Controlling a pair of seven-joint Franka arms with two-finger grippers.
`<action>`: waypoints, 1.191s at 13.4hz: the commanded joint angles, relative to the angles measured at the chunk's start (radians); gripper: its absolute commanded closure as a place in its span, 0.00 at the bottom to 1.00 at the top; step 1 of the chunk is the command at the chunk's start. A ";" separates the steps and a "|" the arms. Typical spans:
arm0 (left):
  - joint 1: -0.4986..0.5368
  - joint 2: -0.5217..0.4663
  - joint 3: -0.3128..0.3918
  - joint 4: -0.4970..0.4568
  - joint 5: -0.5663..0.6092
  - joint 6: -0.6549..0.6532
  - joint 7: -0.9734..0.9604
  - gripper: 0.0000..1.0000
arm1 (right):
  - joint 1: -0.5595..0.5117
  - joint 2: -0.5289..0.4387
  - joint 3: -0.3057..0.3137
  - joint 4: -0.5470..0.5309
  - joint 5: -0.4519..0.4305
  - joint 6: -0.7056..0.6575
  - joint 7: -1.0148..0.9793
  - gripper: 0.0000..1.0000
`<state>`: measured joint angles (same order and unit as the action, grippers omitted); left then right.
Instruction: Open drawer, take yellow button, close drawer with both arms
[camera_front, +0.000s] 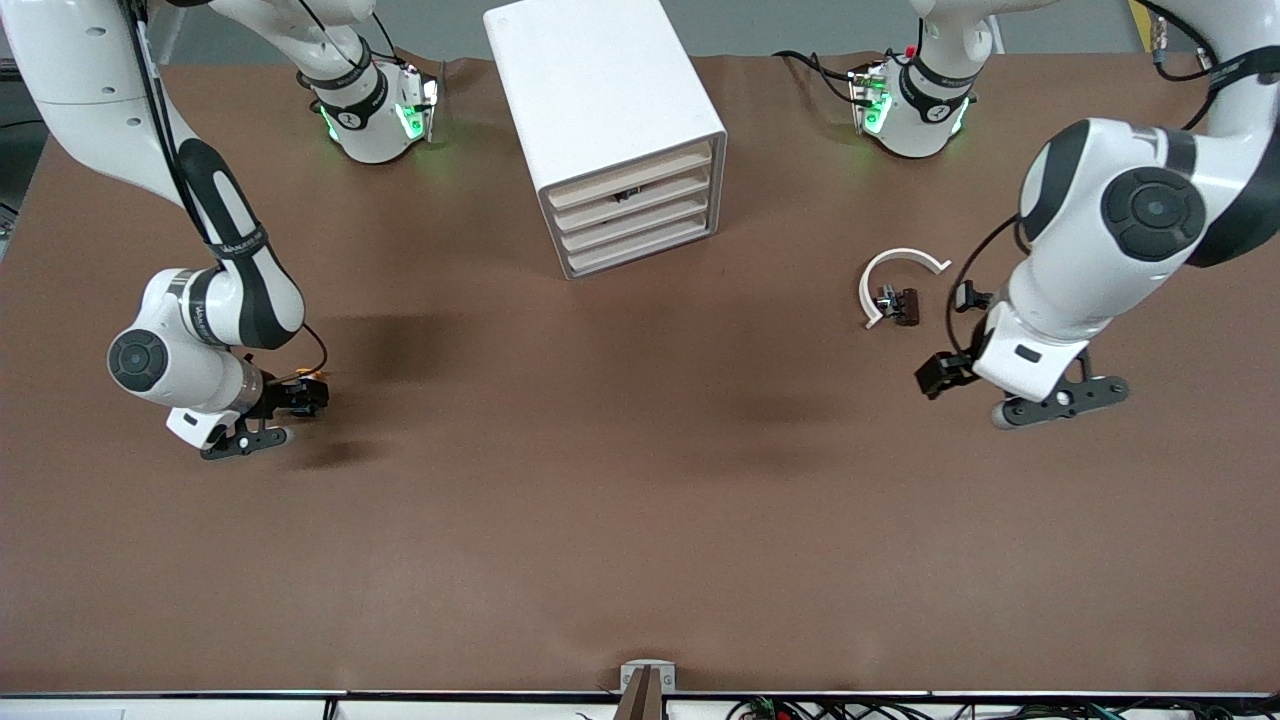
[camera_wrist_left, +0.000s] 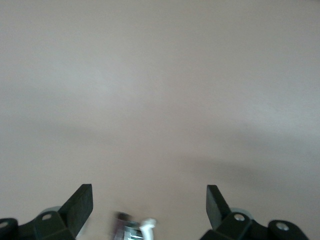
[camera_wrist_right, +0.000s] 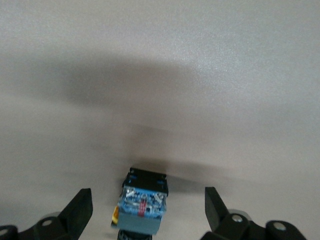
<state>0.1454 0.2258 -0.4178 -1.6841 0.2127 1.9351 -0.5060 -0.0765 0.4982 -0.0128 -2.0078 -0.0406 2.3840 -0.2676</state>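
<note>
Where it lies, the button (camera_wrist_right: 142, 205) shows a black-blue body.

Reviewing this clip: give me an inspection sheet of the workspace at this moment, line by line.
Surface: brown table, bare over most of its area.
Job's things: white drawer cabinet with all drawers shut; button lying between the right gripper's open fingers, at the right arm's end of the table.
Clutter: white curved piece with small dark parts beside it, toward the left arm's end.
Grippers: right gripper open, low over the table around the button; left gripper open, empty, over bare table near the dark parts.
Cables: black leads along both arms; wires at the table edge nearest the front camera.
Surroundings: grey floor and two more white arms at the far edge of the table.
</note>
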 joint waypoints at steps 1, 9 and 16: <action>0.026 -0.013 -0.019 0.119 0.048 -0.144 0.043 0.00 | -0.008 -0.096 0.019 -0.005 -0.015 -0.107 0.118 0.00; -0.039 -0.182 0.188 0.164 -0.108 -0.287 0.370 0.00 | 0.009 -0.400 0.027 0.017 -0.015 -0.325 0.166 0.00; -0.052 -0.339 0.241 0.044 -0.190 -0.355 0.434 0.00 | 0.012 -0.457 0.034 0.308 -0.007 -0.672 0.169 0.00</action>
<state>0.0964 -0.0569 -0.1836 -1.5737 0.0529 1.5692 -0.0815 -0.0659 0.0216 0.0179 -1.7878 -0.0406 1.7866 -0.1211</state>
